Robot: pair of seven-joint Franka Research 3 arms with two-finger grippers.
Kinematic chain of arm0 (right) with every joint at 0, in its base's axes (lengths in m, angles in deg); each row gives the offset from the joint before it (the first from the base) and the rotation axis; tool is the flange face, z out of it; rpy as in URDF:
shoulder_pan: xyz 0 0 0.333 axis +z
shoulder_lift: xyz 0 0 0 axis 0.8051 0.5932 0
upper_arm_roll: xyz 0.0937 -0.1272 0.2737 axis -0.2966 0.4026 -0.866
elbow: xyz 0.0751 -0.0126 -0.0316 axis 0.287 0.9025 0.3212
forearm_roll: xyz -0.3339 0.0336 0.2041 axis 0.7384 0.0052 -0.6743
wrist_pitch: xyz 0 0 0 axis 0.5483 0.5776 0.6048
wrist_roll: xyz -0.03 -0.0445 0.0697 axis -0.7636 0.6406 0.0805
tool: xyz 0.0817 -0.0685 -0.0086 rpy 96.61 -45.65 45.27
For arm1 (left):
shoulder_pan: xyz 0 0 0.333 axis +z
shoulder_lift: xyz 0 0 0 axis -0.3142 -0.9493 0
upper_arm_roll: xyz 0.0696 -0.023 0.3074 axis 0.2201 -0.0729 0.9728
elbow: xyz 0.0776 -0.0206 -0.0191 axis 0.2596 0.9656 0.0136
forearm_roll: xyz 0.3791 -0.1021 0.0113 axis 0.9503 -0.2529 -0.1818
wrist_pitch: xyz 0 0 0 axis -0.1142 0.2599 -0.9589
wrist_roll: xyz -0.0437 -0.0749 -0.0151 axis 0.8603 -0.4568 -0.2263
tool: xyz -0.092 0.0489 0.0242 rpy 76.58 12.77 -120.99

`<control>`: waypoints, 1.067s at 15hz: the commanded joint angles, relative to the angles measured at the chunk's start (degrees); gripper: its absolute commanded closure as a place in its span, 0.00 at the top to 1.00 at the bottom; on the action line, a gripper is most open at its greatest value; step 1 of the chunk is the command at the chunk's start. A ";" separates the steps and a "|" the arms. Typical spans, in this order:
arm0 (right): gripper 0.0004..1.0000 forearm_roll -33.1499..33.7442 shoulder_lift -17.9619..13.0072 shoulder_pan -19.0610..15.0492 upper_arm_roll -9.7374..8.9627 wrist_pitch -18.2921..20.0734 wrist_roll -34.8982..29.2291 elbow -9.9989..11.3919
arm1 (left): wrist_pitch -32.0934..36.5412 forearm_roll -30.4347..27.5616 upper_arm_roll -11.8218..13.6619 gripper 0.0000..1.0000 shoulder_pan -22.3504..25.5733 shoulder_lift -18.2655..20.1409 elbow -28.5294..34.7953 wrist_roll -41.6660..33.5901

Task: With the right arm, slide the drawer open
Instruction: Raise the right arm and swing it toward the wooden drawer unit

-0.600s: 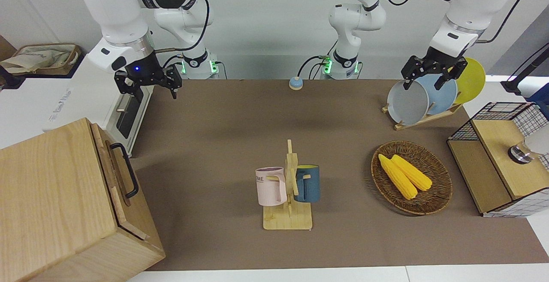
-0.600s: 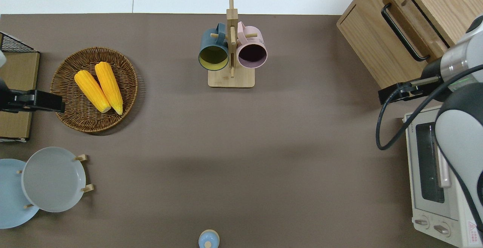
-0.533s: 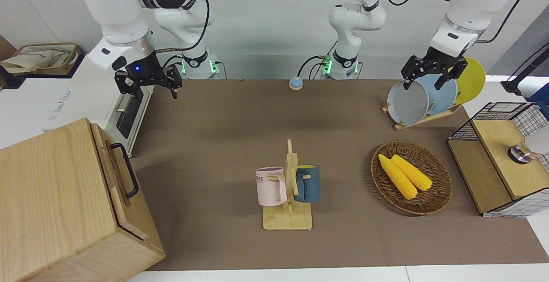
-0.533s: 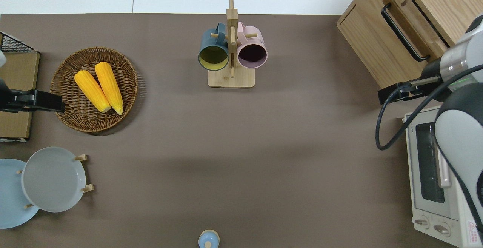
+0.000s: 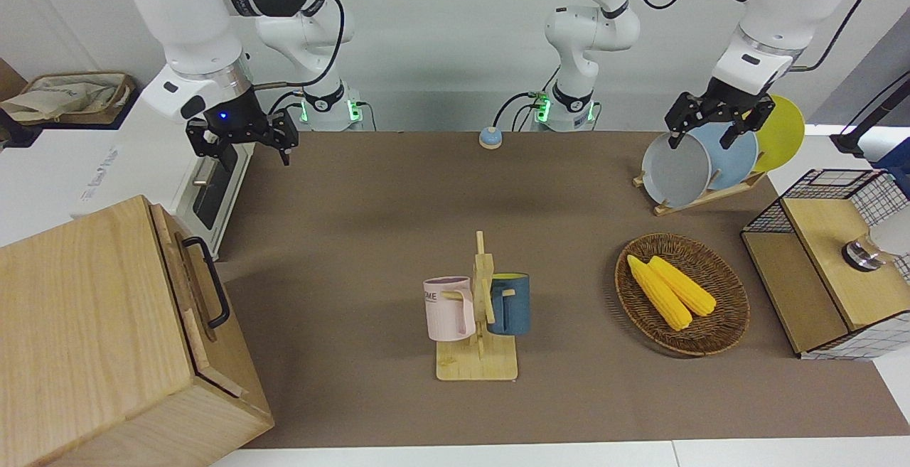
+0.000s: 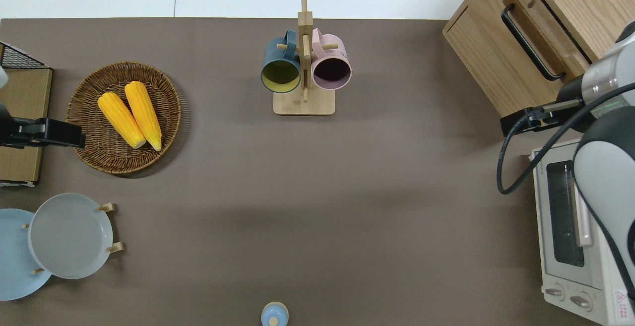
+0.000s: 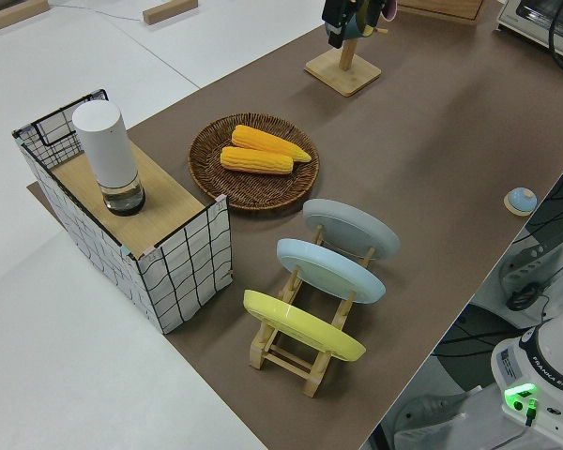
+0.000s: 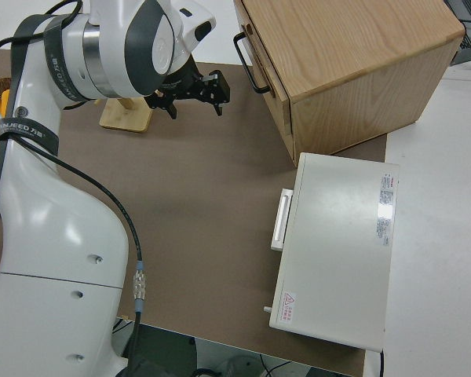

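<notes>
The drawer (image 5: 186, 278) is a wide shallow light-wood front with a black bar handle (image 5: 213, 286) on the big pale cabinet (image 5: 85, 339) at the right arm's end of the table. Its front lies against the cabinet's face. It also shows in the overhead view (image 6: 543, 31) and in the right side view (image 8: 261, 47). My right gripper (image 5: 252, 151), with a blue light on its wrist, is open and empty. In the overhead view it (image 6: 511, 123) hangs over the table between the cabinet and the toaster oven, apart from the handle. My left gripper (image 5: 704, 138) is parked and open.
A white toaster oven (image 6: 570, 231) stands beside the cabinet, nearer to the robots. A mug rack (image 5: 478, 318) stands mid-table. A basket of corn (image 5: 681, 295), a plate rack (image 5: 700, 161) and a wood-and-wire-mesh box (image 5: 832, 261) are at the left arm's end.
My right gripper has shifted slightly toward the cabinet's end of the table. The drawer and the left arm have not moved.
</notes>
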 commanded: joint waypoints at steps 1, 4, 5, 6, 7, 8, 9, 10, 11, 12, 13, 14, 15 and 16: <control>0.99 1.26 0.77 -0.69 -0.20 0.38 1.24 -1.29 | -0.03 0.63 0.96 1.00 -0.99 -0.76 -1.17 -0.44; 0.99 1.87 0.86 -0.78 -0.20 0.47 1.15 -1.21 | -0.03 0.72 0.96 1.00 -0.99 -0.76 -1.17 -0.44; 0.99 3.44 0.94 -0.52 -0.20 0.47 1.15 -1.21 | -0.03 0.72 0.96 1.00 -0.99 -0.76 -1.17 -0.44; 0.99 5.55 1.20 0.10 -0.20 0.47 1.24 -1.21 | -0.03 0.63 0.96 1.00 -0.99 -0.76 -1.17 -0.44; 0.99 7.57 1.55 0.36 -0.28 0.47 1.32 -1.21 | -0.03 0.63 0.96 1.00 -0.99 -0.76 -1.17 -0.44; 0.99 9.50 1.56 0.71 -0.63 0.47 1.33 -1.29 | -0.03 0.63 0.96 1.00 -0.99 -0.76 -1.17 -0.44; 0.99 11.35 1.73 0.80 -0.90 0.47 1.24 -1.21 | -0.03 0.71 0.96 1.00 -0.99 -0.76 -1.17 -0.44; 0.99 13.19 1.91 0.80 -0.99 0.47 1.24 -1.21 | -0.03 0.63 0.96 1.00 -0.99 -0.76 -1.17 -0.44; 0.99 14.78 2.17 0.80 -1.25 0.47 1.15 -1.21 | -0.03 0.71 0.96 1.00 -0.99 -0.76 -1.17 -0.44; 0.99 15.14 2.61 0.89 -1.25 0.47 1.15 -1.29 | -0.03 0.72 0.96 1.00 -0.99 -0.76 -1.17 -0.44; 0.99 15.41 2.79 0.89 -1.34 0.38 1.24 -1.29 | -0.03 0.72 0.96 1.00 -0.99 -0.76 -1.17 -0.44; 0.99 16.11 2.88 0.89 -1.43 0.29 1.24 -1.29 | -0.03 0.72 0.96 1.00 -0.99 -0.76 -1.17 -0.44; 0.99 17.42 2.88 1.24 -2.12 0.29 1.24 -1.29 | -0.03 0.72 0.96 1.00 -0.99 -0.76 -1.17 -0.44; 0.99 19.61 2.96 1.42 -2.83 0.29 1.15 -1.29 | -0.03 0.63 0.96 1.00 -0.99 -0.76 -1.17 -0.44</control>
